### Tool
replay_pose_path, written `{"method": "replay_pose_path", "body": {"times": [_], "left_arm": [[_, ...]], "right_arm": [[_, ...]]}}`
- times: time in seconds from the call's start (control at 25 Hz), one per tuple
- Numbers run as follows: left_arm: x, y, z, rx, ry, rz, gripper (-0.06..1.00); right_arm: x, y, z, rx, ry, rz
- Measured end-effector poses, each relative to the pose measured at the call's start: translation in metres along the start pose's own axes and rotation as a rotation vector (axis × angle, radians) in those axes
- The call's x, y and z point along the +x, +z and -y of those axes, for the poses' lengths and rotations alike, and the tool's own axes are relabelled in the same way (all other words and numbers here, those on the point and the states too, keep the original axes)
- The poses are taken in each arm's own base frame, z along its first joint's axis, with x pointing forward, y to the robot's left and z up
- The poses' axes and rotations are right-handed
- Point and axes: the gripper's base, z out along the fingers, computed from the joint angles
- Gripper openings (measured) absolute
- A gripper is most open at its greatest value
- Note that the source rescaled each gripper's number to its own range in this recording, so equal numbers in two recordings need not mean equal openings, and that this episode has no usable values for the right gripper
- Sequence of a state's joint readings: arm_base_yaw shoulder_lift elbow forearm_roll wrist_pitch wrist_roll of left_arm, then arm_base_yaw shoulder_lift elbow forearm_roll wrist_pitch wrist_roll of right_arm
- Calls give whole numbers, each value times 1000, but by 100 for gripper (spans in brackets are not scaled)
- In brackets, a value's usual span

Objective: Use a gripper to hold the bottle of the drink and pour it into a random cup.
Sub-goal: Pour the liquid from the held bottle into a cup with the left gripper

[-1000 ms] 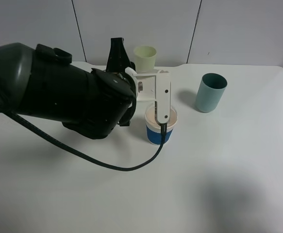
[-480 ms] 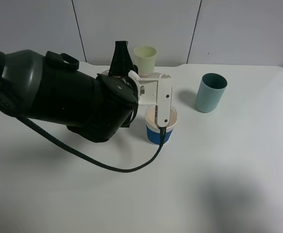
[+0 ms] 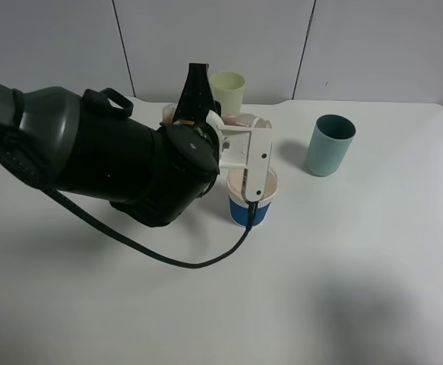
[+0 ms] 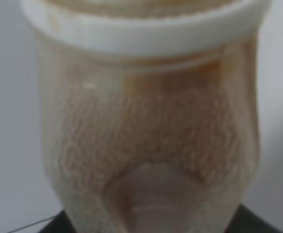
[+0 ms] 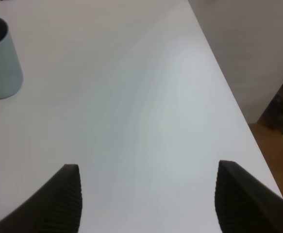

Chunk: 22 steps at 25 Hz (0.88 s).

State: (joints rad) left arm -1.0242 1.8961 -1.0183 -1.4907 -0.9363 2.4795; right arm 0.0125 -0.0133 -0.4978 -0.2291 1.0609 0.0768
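Note:
My left gripper [image 3: 235, 131], black with a white camera mount on it, is shut on the bottle of the drink [image 3: 240, 120]. The bottle lies tipped over the cup [image 3: 251, 199], a white paper cup with a blue sleeve, and only a strip of the bottle shows. The white camera mount hangs down across the cup's rim. In the left wrist view the clear bottle [image 4: 146, 145] fills the frame, with brown film inside and a white rim. My right gripper [image 5: 148, 204] is open over bare table, nothing between its black fingers [image 5: 66, 199].
A pale green tumbler [image 3: 227, 90] stands behind the gripper at the table's back. A teal tumbler [image 3: 330, 144] stands to the right of the cup, also seen as the teal tumbler [image 5: 0, 58] in the right wrist view. The table's right edge [image 5: 238, 111] is near the right gripper.
The left arm has rolled and shifted slightly right above the cup. The bottle now shows above the white camera mount. The cup and tumblers have not moved.

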Motion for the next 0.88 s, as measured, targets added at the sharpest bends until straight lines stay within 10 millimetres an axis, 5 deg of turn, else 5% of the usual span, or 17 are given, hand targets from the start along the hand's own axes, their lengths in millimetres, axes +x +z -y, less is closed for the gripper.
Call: {"method": "replay_pose_path", "body": {"times": [0.88], "left_arm": [[1,0,0,-32,35,3,5]], "right_arm": [[0,0,1,7,13,1]]}}
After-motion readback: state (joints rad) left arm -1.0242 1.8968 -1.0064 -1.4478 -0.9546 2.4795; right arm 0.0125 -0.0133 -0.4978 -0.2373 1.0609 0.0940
